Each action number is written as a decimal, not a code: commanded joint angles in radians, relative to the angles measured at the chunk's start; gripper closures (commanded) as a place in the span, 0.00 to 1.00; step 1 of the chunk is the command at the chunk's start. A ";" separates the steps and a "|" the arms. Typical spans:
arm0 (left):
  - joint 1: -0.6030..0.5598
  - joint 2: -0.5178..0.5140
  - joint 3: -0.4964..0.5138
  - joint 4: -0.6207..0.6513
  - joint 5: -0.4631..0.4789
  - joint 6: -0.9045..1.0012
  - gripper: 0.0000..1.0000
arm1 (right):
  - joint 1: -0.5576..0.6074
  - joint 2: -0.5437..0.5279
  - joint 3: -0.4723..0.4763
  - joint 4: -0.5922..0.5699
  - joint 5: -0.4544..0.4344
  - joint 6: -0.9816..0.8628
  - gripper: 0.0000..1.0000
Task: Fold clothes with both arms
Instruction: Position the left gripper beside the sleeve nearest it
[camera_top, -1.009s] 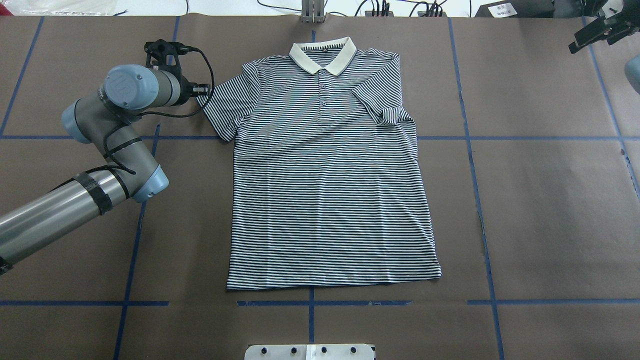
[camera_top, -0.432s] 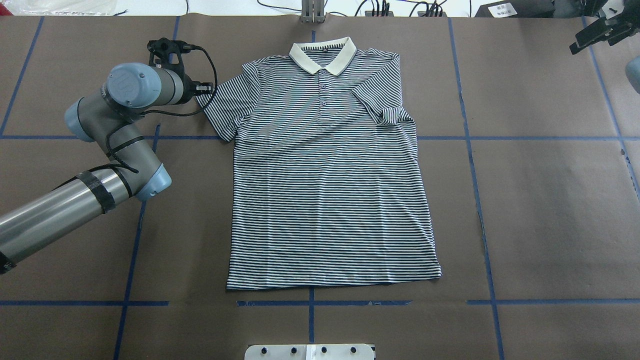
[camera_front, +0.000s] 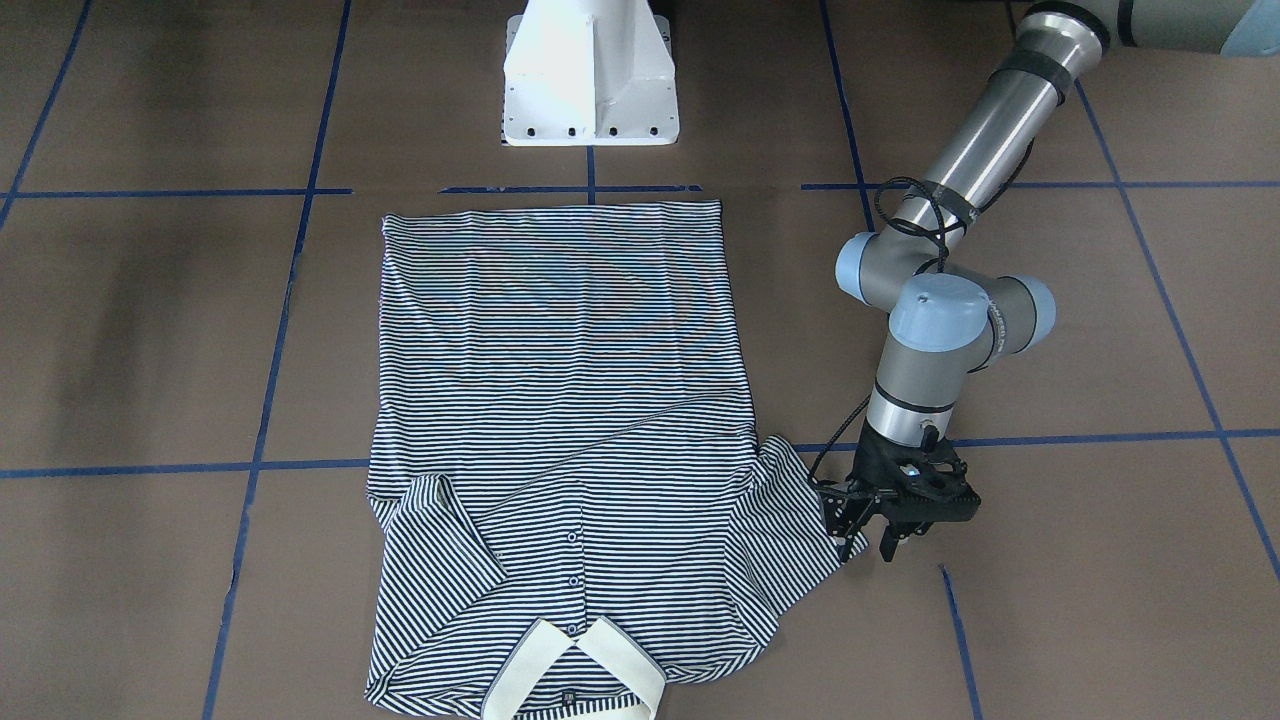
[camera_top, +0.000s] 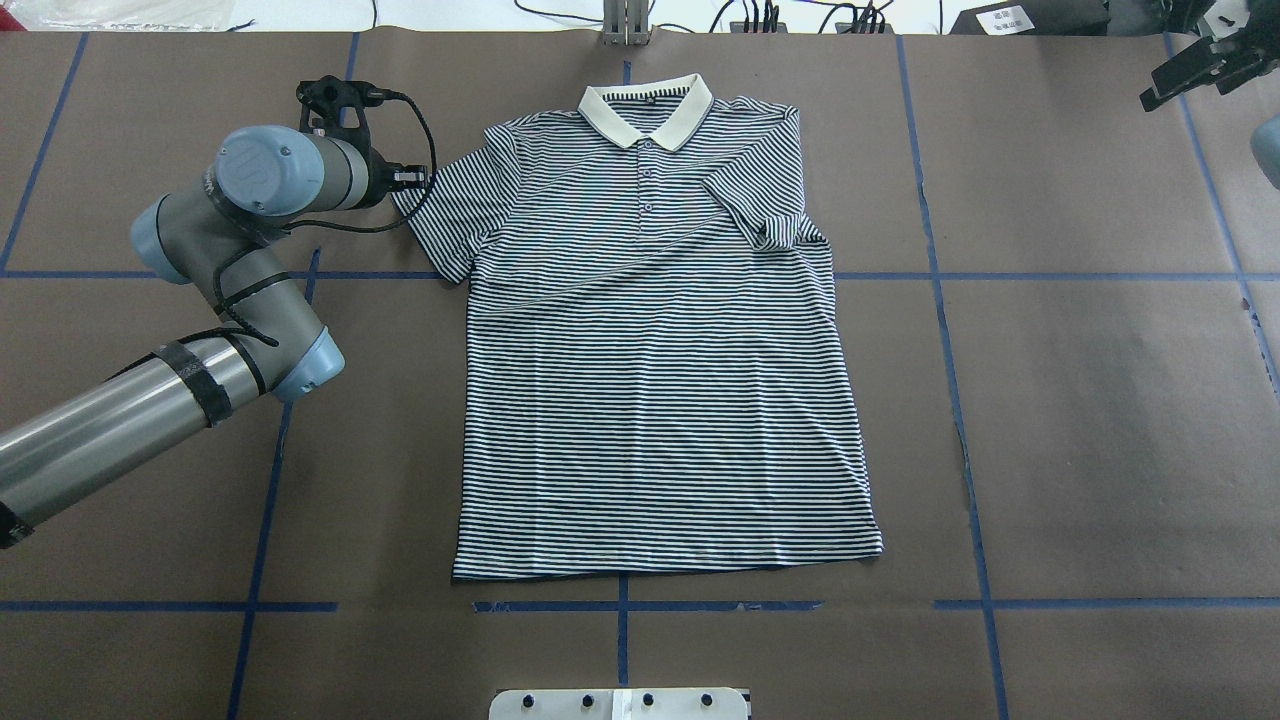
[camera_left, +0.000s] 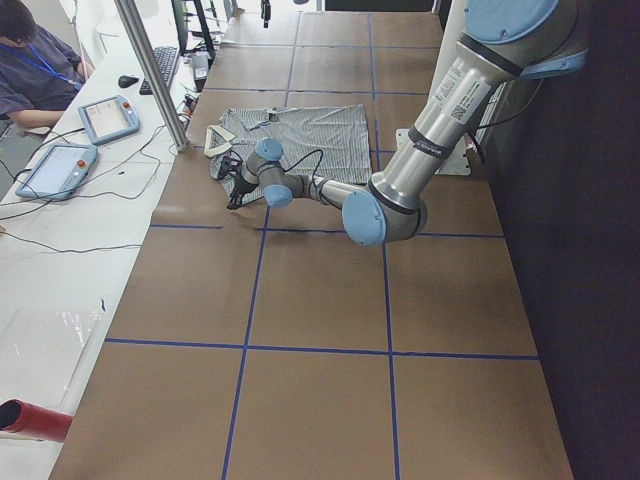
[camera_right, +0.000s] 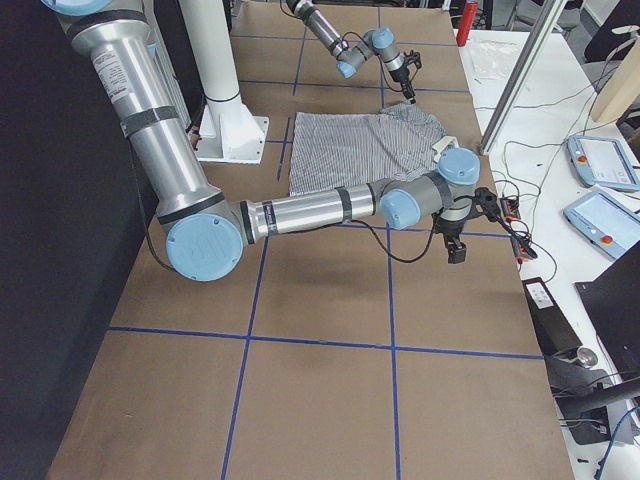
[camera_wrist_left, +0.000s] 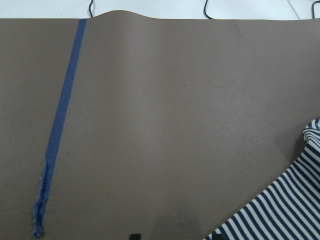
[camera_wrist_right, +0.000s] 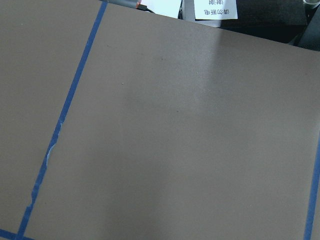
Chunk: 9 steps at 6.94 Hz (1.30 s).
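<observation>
The left gripper (camera_front: 868, 545) points down at the table (camera_top: 1100, 400) with its jaws apart and nothing between them. It stands just beside the outer hem of the spread sleeve (camera_front: 790, 530) of the polo shirt (camera_top: 650, 380). Whether a finger touches the cloth cannot be told. The left wrist view catches only a striped corner of that sleeve at its lower right, well apart from the blue tape (camera_wrist_left: 60, 125) at its left.

The shirt lies flat and front up in the middle of the table, with its cream collar (camera_top: 647, 105) at the far side. Its other sleeve (camera_top: 765, 200) is folded over the chest.

The right gripper (camera_top: 1195, 62) hangs over the far right corner, well apart from the shirt. It is partly cut off by the frame, but its jaws are wide open.

A white label (camera_wrist_right: 215, 10) with printed characters lies past the far edge of the table. It is seen upside down and asks that the power not be cut.
</observation>
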 joint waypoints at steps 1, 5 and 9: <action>0.002 -0.002 0.000 0.000 0.000 0.002 0.47 | 0.000 -0.001 0.000 0.000 0.000 0.001 0.00; 0.008 -0.002 0.002 0.000 0.000 0.002 0.47 | 0.000 -0.003 -0.002 0.000 -0.002 0.000 0.00; 0.013 -0.002 0.008 0.000 0.000 0.002 0.53 | 0.000 -0.003 -0.002 0.000 -0.002 0.001 0.00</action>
